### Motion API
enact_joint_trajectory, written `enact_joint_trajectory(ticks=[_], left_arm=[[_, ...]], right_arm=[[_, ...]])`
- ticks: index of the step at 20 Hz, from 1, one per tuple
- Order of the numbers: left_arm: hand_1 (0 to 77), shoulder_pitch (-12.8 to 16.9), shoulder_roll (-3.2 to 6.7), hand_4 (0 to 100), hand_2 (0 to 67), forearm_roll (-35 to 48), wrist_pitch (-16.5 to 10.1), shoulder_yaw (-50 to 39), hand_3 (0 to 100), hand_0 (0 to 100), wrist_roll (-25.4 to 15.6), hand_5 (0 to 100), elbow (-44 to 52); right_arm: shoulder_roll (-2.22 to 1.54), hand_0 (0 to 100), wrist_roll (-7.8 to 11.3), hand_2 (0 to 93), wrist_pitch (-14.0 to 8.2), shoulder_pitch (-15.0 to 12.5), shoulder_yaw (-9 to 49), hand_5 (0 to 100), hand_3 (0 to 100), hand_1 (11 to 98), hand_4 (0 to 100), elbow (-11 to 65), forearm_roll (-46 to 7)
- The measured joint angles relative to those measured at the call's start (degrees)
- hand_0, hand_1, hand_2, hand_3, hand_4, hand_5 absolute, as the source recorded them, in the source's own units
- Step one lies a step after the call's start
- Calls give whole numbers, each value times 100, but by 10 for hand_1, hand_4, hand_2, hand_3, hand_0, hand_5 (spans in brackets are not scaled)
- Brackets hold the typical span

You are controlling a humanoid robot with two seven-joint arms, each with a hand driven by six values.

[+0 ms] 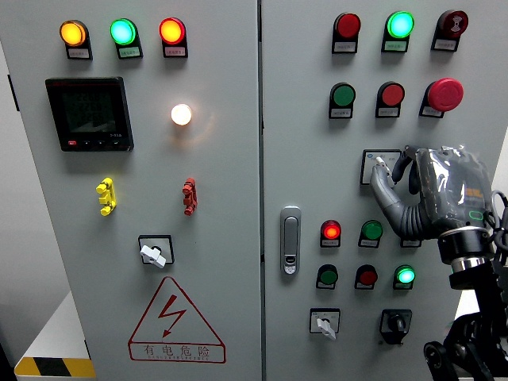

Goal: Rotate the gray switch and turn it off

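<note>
Smooth metal panel (222, 302); right hand (429, 190) grips square-plated gray switch (375, 164).

I see a dark meter (89, 114) at upper left under amber (72, 33), green (122, 32) and red lamps (171, 31) — a white lamp (181, 114) glows beside it, a warning triangle (176, 321) below.

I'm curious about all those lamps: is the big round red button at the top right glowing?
No. The red button looks dull and unlit, while the green lamp above it shines brightly.
</note>
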Motion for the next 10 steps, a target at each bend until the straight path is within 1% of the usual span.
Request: enact_joint_trajectory(ticks=[10], left_arm=[[0,0,0,121,102,0,1,0,207,0,1,127,1]], right_arm=[[0,779,-143,720,9,-6,-64,940,933,300,746,1,56]])
